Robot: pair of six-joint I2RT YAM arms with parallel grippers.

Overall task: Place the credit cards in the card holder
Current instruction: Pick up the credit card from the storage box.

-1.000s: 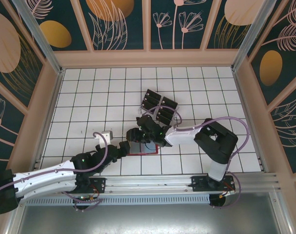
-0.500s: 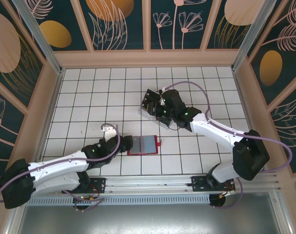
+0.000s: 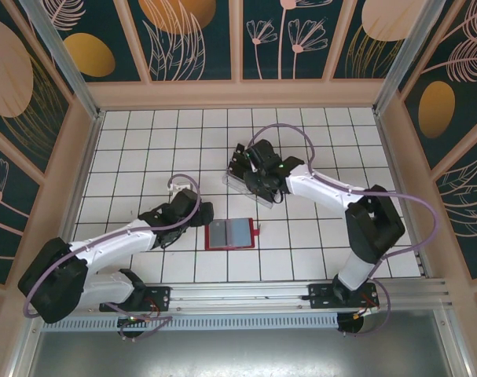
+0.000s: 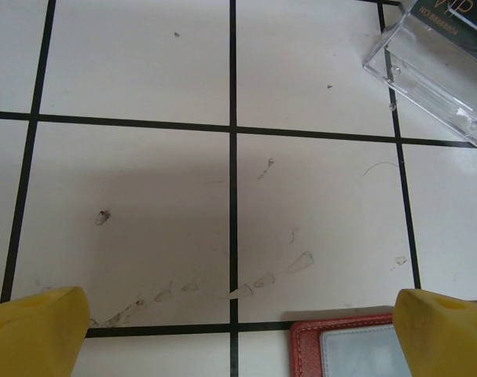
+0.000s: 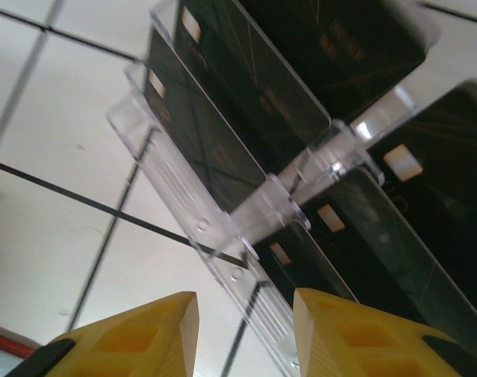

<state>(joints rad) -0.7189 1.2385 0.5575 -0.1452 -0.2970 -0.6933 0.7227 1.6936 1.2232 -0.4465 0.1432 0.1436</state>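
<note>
The card holder (image 3: 230,234) is a small red wallet lying open and flat, its greyish pocket facing up; its corner (image 4: 340,349) shows in the left wrist view. My left gripper (image 3: 200,221) hovers just left of it, open and empty (image 4: 242,338). Several black credit cards (image 3: 240,157) stand in a clear plastic slotted rack (image 3: 240,184). My right gripper (image 3: 255,177) is over this rack. Its yellow fingers are open (image 5: 246,334) and hold nothing, with the rack's front rail (image 5: 222,236) running between them and the cards (image 5: 246,110) just beyond.
The table (image 3: 144,157) is white tile with black grid lines, walled by wooden rails. A corner of the clear rack (image 4: 438,59) lies ahead and right of the left gripper. The right arm's purple cable (image 3: 301,137) loops over the tiles behind the rack.
The right gripper left the wallet and swung back to the card rack, then shifted slightly left. The left arm reached farther out and sits beside the wallet's left edge.
</note>
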